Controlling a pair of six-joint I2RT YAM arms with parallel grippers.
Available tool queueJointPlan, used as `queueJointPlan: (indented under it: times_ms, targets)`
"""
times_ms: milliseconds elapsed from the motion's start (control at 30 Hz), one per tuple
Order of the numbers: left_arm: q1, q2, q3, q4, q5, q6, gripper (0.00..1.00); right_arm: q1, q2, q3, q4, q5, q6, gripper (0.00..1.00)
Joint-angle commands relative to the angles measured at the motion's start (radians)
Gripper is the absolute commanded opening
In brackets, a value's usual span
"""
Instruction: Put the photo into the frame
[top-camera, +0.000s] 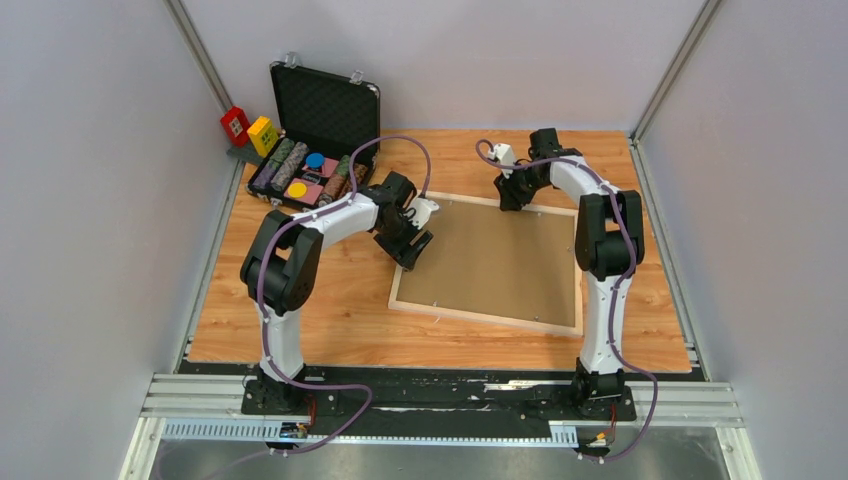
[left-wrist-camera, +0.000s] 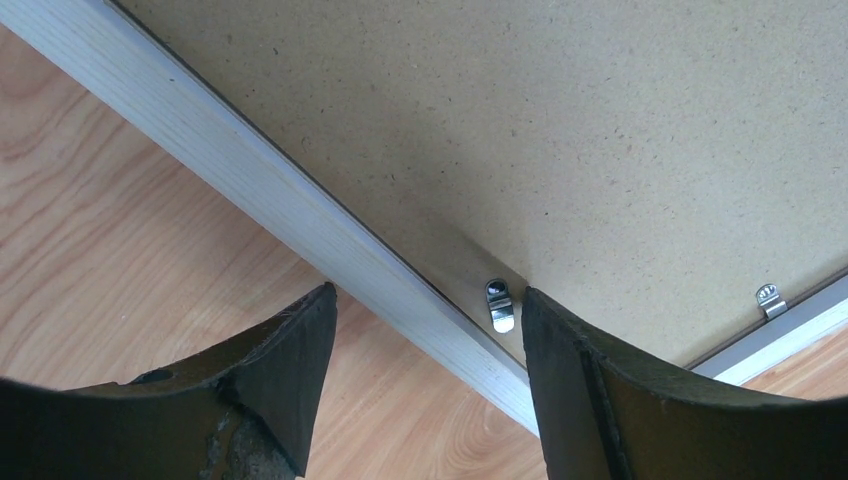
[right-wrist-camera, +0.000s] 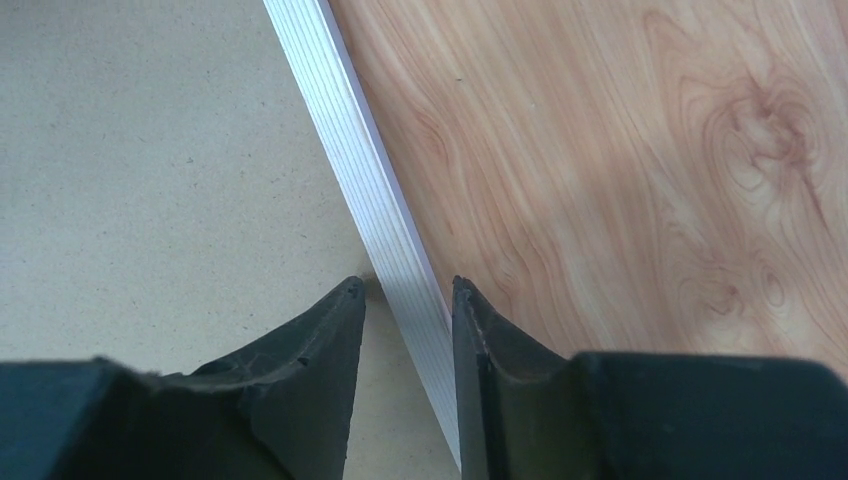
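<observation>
Wooden table (top-camera: 300, 335) — one frame (top-camera: 487, 317), left fingers (left-wrist-camera: 290, 370) and right fingers (right-wrist-camera: 300, 380) astride.

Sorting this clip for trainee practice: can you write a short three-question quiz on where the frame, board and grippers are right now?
1. True or false: the backing board lies inside the frame, which rests flat on the table.
2. The left gripper stands open over: A) the frame's rail beside a metal clip; B) a lid latch; C) a loose print.
3. Fill in: the right gripper has the frame's pale ____ between its fingers.
Key: 1 true; 2 A; 3 rail.
</observation>
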Motion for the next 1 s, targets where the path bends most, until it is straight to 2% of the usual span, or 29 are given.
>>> queueJointPlan:
  times_ms: [0, 167, 467, 967]
  targets:
    - [-0.005, 0.002, 0.031, 0.017, 0.014, 0.014, 0.75, 0.013, -0.039, -0.022, 0.006, -0.007, 0.04, 0.38]
    - [-0.006, -0.01, 0.01, 0.018, 0.038, 0.018, 0.71, 0.014, -0.049, -0.021, 0.008, 0.02, 0.06, 0.41]
    - [-0.005, -0.033, -0.015, 0.028, 0.038, 0.028, 0.57, 0.012, -0.103, -0.031, 0.008, 0.048, 0.134, 0.43]
    - [-0.006, -0.029, -0.016, 0.052, -0.007, 0.052, 0.46, -0.01, -0.3, -0.131, 0.008, 0.128, 0.26, 0.49]
